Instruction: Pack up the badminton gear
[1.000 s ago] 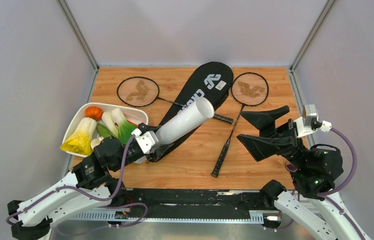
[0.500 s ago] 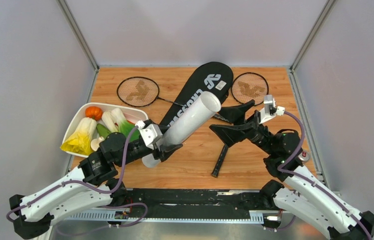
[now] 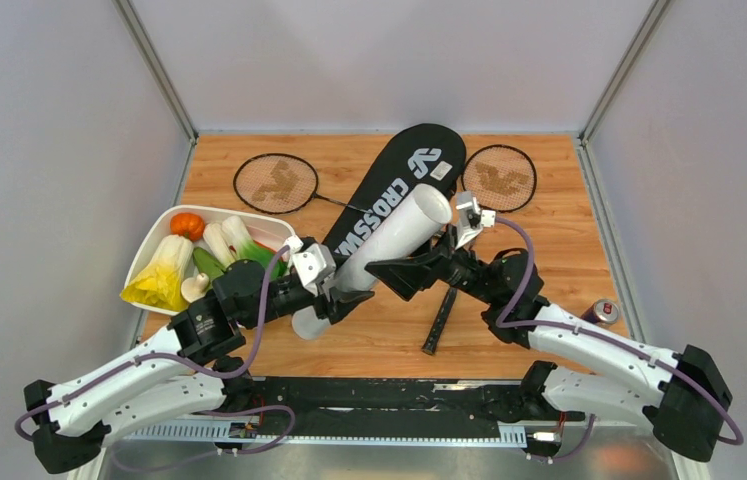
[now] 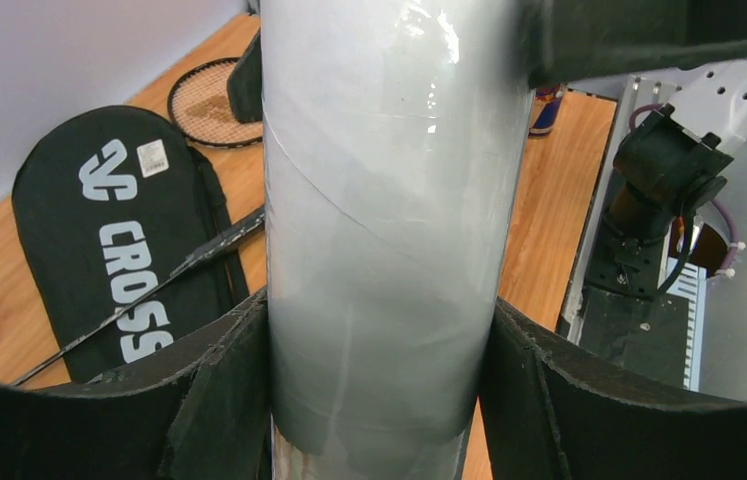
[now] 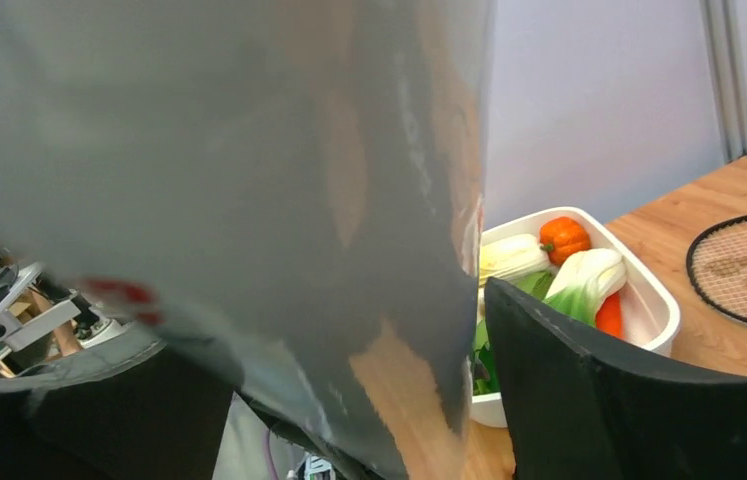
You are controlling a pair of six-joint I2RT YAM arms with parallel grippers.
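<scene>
Pinching the lower end of the tube, the left pincer aimed it toward the surface's far right corner; the right pincer, spread, straddled its upper half.

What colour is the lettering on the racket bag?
White, on the black racket bag; clearest in the top external view.

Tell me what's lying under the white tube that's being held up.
The black CROSSWAY bag lies beneath the white tube, with one racket shaft crossing it. The tube hides the bag's middle and part of that shaft.
</scene>
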